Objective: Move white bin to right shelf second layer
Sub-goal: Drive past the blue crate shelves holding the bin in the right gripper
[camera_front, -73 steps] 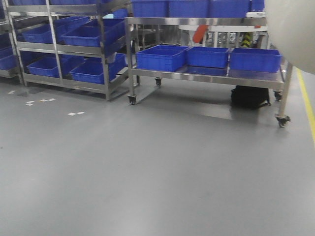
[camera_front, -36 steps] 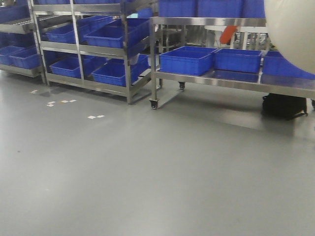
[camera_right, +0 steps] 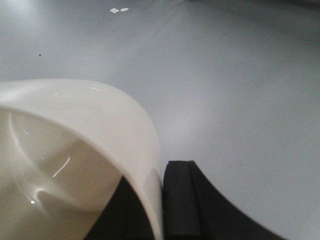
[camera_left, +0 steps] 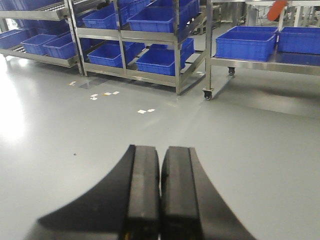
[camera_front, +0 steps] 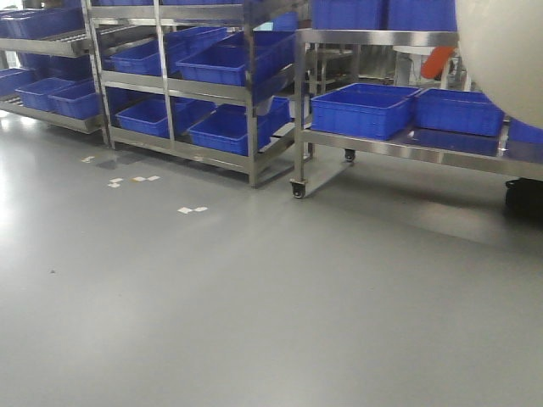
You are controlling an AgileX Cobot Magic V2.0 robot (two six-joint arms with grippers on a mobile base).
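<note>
Right fingers: the right gripper (camera_right: 157, 192) is closed narrow on the bin's wall. One black, flat-faced pad (camera_right: 177, 200) lies against the outside, and its partner on the inner side is mostly hidden.
Why so held: pinching the thin rim is probably the only grip, since the smooth tub shows no handle.
Bin: the bin (camera_right: 85, 115) hangs in the air off the right gripper, over bare floor. In the front view it fills the top right corner (camera_front: 505, 51).
Bin make: cream-white glossy plastic with a thin rounded lip. The inside curves smoothly and catches small highlights.
Left fingers: the left gripper (camera_left: 160, 170) has its two black pads pressed face to face with nothing between them. It looks parked out of the way.
Floor: the floor (camera_front: 254, 305) is grey, smooth and faintly shiny, with small white scraps (camera_front: 191, 209) lying on it far left.
Rack: the steel-framed rack (camera_front: 252, 127) stands far left, its tiers full of blue crates (camera_front: 229, 64).
Table: the wheeled steel table (camera_front: 407, 146) stands far right and carries more blue crates under a shelf.
Second layer: it cannot be picked out for certain in these views.
Stage: this is judged to be carrying, with the bin lifted and no shelf within reach yet.
</note>
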